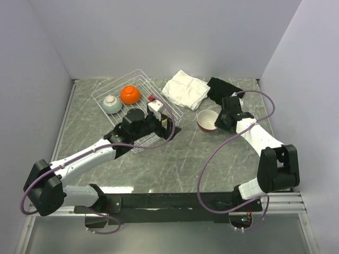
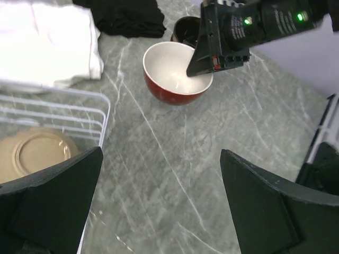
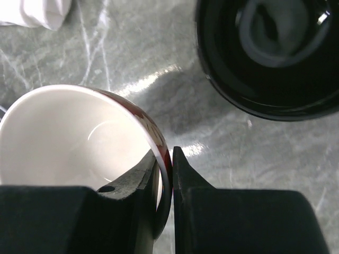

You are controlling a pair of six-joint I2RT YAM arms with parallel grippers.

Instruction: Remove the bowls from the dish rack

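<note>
Right gripper [image 3: 168, 159] clamps the near rim of the red ceramic bowl [image 3: 69, 137], outside and right of the white wire dish rack [image 1: 139, 106]; left gripper [image 2: 161, 159] fully spread.

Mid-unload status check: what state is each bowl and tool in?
right tool: shut on red bowl rim.
red bowl: upright, outside dish rack.
dark bowl: upright on table.
orange bowl: inverted in rack.
pale blue-green bowl: inverted in rack.
tan bowl: inverted in rack.
left tool: open, empty.
</note>
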